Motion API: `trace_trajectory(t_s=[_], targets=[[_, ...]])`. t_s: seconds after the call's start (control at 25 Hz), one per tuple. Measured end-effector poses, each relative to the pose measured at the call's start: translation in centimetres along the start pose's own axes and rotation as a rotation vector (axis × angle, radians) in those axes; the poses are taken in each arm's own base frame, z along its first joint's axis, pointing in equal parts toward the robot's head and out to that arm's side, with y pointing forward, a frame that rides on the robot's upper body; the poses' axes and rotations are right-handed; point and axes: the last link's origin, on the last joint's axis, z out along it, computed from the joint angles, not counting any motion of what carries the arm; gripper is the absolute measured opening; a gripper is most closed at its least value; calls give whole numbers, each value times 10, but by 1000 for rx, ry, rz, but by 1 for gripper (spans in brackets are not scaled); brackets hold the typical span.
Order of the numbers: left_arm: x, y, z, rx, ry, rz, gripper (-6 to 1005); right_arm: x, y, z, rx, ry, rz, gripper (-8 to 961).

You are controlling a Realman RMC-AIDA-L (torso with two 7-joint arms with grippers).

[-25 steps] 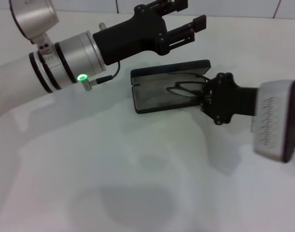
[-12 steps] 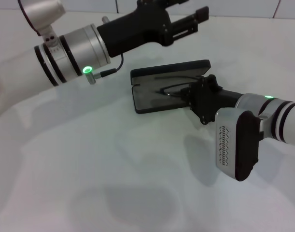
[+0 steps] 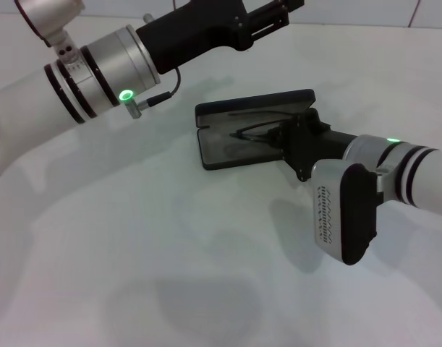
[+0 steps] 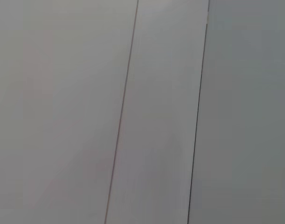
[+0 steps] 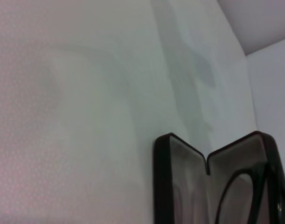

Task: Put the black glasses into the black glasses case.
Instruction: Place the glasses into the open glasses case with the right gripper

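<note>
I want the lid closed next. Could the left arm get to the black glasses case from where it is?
Probably not directly: the left gripper is raised beyond the open black glasses case, and the right gripper sits over it with the black glasses, crowding that side.

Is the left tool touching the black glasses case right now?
Apart. The head view shows the left tool raised high near the back wall, with bare white table visible between it and the open black glasses case below.

We see soft, even overhead light; blurred arm shadows pool on the pale bench (image 3: pixel 134 238), with faint sheen.
</note>
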Motion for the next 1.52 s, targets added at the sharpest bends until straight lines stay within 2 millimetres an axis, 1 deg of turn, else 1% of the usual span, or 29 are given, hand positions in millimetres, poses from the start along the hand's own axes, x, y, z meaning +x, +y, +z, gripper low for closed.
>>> trace_trajectory(t_s=[0.24,0.44,0.88,1.04,1.28,1.52], targets=[[0,0,0,0,0,-1,699,-4,1,5,-9,-2,-32,129],[-2,1,-2,4,-1,-2,699,-8,-2,9,-9,-11,-58,130],[-5,2,-5,12,-1,-8,700,-10,-1,14,-11,-3,-94,134],[-6,2,-7,16,-2,-10,700,-12,2,12,-11,-8,-80,134],[-7,2,-7,17,-2,-17,700,-9,12,6,-19,-1,-51,135],[-6,2,-6,17,1,-20,701,-17,16,-5,-25,-44,-14,135]])
